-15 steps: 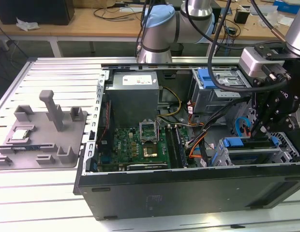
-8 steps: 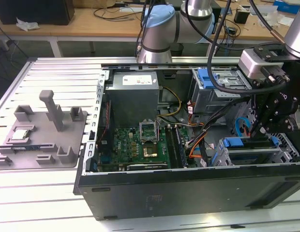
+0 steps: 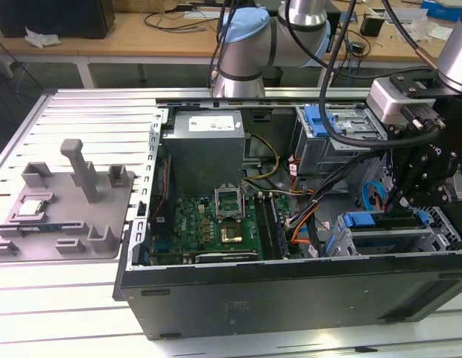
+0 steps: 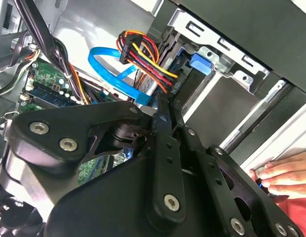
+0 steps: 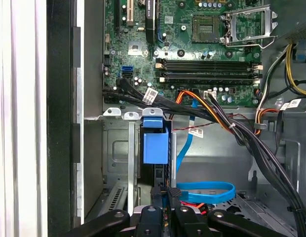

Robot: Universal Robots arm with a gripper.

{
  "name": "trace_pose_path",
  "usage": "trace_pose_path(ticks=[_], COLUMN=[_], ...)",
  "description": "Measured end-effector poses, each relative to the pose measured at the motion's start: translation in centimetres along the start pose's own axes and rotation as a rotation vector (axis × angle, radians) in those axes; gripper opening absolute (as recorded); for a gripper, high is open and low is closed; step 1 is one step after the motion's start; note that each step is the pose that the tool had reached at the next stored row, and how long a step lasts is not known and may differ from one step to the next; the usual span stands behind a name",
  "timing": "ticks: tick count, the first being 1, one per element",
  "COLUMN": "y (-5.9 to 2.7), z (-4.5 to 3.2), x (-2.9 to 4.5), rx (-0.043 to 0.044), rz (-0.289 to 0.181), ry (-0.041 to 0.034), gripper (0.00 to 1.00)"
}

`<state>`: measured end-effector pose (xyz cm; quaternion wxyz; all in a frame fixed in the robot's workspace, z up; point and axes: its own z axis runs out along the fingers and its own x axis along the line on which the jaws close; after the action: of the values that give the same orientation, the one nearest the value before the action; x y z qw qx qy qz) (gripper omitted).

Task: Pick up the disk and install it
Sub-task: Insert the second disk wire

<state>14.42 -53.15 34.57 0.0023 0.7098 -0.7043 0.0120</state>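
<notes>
The gripper [image 5: 165, 197] pinches the disk [image 5: 156, 143] edge-on over the drive bay [image 5: 118, 148]. Keep the disk square to the bay guides and clear of the blue cable [image 5: 205, 191].

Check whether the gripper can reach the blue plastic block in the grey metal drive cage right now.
Probably yes. In the first wrist view the gripper lines up with the blue plastic block, close by, and no cable crosses the gap; the flat blue cable loops off to one side.
</notes>
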Motion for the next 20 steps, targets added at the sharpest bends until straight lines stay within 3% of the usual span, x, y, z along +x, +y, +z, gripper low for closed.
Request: trace_pose_path(ticks=[20], y=[0.00], z=[0.53], x=[-0.01], rx=[0.0000], rz=[-0.004], ry=[0.0000], gripper=[0.16])
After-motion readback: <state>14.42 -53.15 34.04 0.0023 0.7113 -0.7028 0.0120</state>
